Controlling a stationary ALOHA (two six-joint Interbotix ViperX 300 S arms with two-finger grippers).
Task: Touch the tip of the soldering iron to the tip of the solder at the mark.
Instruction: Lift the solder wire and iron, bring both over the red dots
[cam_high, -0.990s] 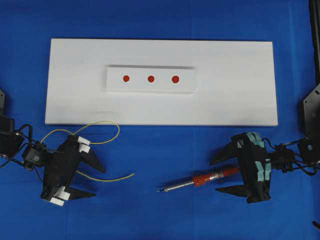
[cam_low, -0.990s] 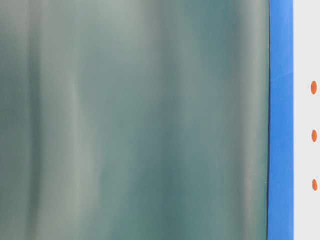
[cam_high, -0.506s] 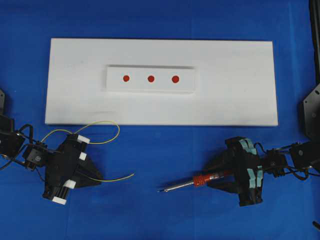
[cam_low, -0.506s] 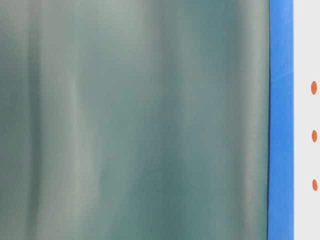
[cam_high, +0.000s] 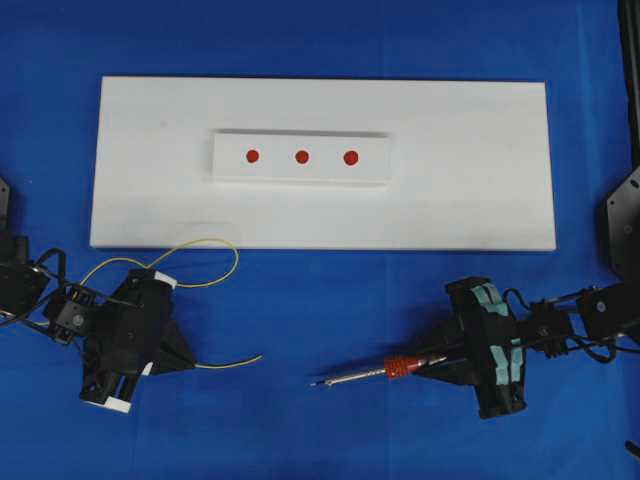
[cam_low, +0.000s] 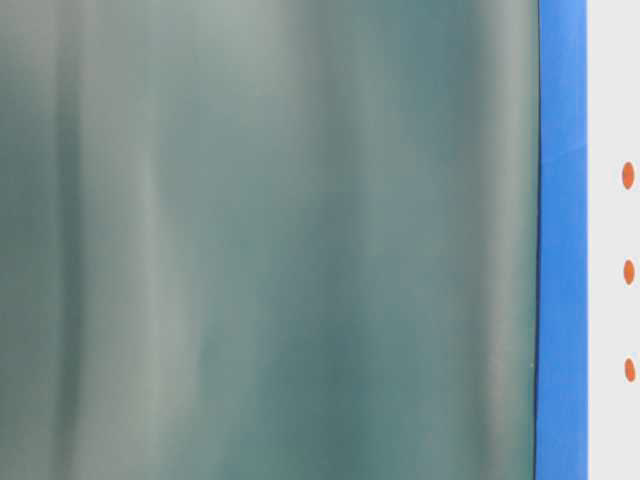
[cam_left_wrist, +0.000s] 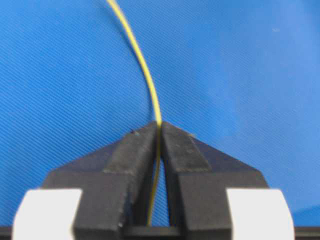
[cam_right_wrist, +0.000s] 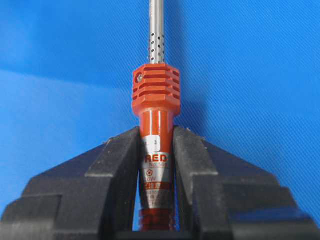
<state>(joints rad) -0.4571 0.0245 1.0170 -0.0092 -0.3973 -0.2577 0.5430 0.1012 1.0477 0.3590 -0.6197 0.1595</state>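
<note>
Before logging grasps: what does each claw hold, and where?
Left claw: the solder, partway along. Right claw: the soldering iron, by its orange-red handle.

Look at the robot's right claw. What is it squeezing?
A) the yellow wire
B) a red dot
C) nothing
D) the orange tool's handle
D: in the right wrist view the right gripper is shut on the orange handle of the soldering iron.

Glossy orange-red plastic soldering iron handle (cam_right_wrist: 156, 130), shiny perforated metal shaft (cam_right_wrist: 156, 30), matt blue cloth-covered worktop (cam_high: 320, 290), matt white board (cam_high: 470, 180)
</note>
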